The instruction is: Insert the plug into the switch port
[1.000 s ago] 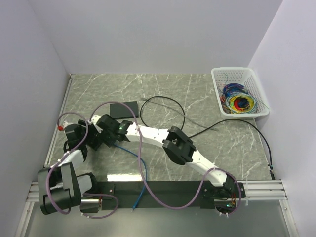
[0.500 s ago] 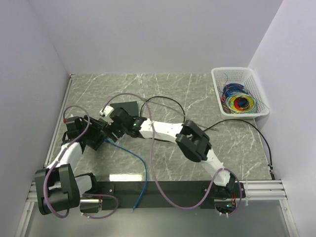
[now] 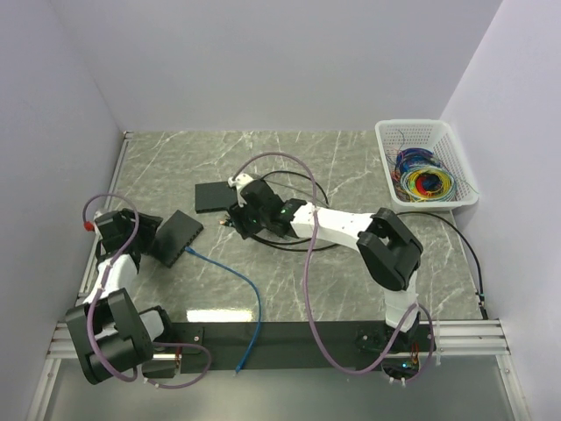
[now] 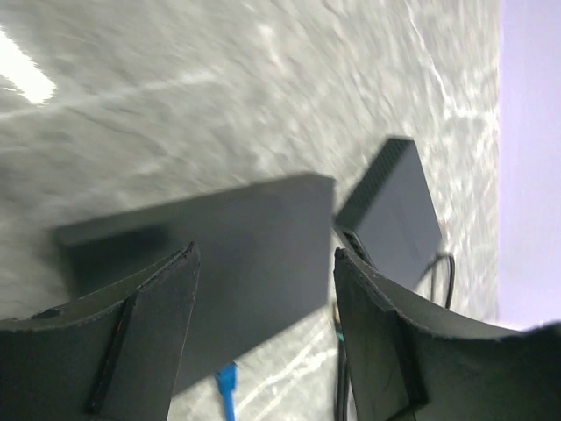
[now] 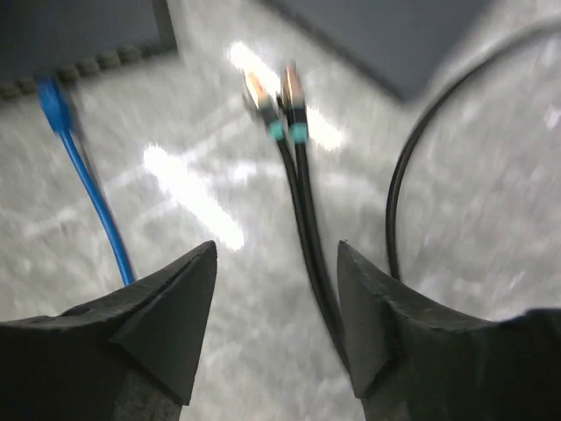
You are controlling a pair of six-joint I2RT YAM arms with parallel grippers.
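Observation:
The black switch [image 3: 178,237] lies on the table at the left; the left wrist view shows it [image 4: 219,254] between my spread fingers. My left gripper [image 3: 152,235] [image 4: 263,294] is open and empty at its left end. The blue cable's plug [image 3: 195,252] [image 4: 225,386] [image 5: 53,92] sits in a port on the switch's edge [image 5: 79,66]. My right gripper [image 3: 237,219] [image 5: 276,289] is open and empty over a black twin cable with teal-collared plugs [image 5: 279,101].
A second flat black box [image 3: 216,195] [image 4: 390,210] lies behind the switch. The blue cable [image 3: 250,294] runs to the front rail. Black cables [image 3: 298,189] loop across the middle. A white basket [image 3: 383,149] of coloured wires stands at the back right.
Both grippers were bunched together over the switch. The left gripper has drawn back left. The right arm has swung right and back, and the switch now shows uncovered.

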